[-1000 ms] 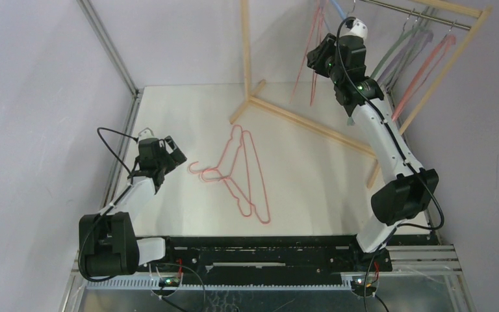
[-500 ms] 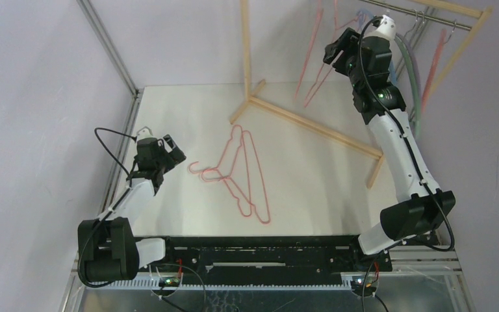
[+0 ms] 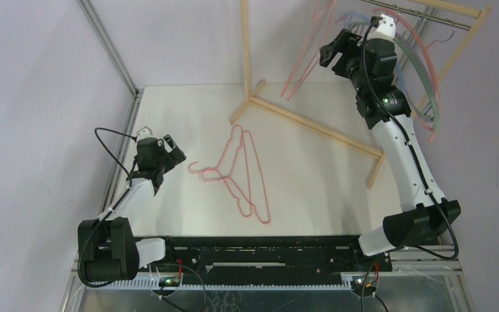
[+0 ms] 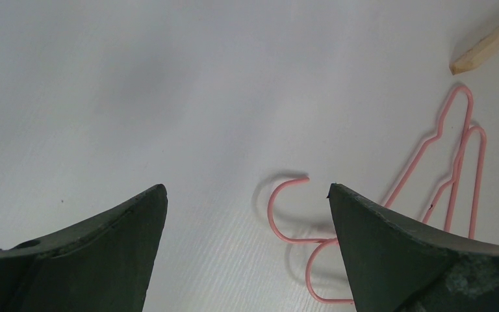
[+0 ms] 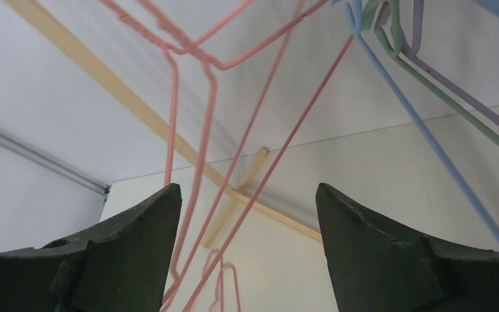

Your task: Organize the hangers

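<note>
Rack (image 3: 312, 123): hung pink hangers (image 3: 302, 65) swung wider than a second ago; right arm (image 3: 403, 149) shifted right under rail (image 3: 429, 16).
Right gripper (image 5: 247, 195): jaws apart, empty, probably just let go.
Curved hangers (image 3: 422, 78): on rail, over back-right corner of table (image 3: 169, 110).
Pink pair (image 3: 247, 175): flat mid-table, hooks toward left edge, not yet hung.
Left gripper (image 4: 247, 188): wide, empty, beside nearest hook, not lined up for pickup.

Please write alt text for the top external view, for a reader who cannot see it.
Two pink wire hangers lie on a white table between two robot arms. The left gripper is open near their hooks; the right gripper, also open, is raised among hanging hangers on a wooden rack.
</note>
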`<control>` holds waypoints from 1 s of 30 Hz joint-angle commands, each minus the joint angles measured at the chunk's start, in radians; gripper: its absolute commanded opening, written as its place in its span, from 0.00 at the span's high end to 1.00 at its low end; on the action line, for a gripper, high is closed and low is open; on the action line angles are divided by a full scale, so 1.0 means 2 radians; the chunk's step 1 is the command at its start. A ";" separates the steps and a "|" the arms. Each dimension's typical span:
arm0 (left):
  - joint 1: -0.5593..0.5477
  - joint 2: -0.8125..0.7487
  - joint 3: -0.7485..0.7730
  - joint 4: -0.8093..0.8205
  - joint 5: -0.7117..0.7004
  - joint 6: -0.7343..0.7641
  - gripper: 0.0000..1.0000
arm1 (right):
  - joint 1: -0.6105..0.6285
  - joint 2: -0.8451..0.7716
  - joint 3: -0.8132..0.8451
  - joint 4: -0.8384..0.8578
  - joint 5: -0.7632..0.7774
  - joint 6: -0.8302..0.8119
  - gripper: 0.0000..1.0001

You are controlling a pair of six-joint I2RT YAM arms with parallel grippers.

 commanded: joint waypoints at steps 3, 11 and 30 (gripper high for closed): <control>0.003 -0.011 0.006 0.012 0.008 -0.002 0.01 | 0.022 -0.065 -0.022 0.014 -0.005 -0.037 0.16; 0.003 -0.010 0.004 0.015 0.009 -0.002 0.01 | 0.038 -0.105 -0.030 -0.017 -0.024 -0.046 0.13; 0.003 0.020 0.020 0.023 0.012 -0.014 0.01 | 0.288 -0.132 -0.056 -0.144 -0.069 -0.120 0.20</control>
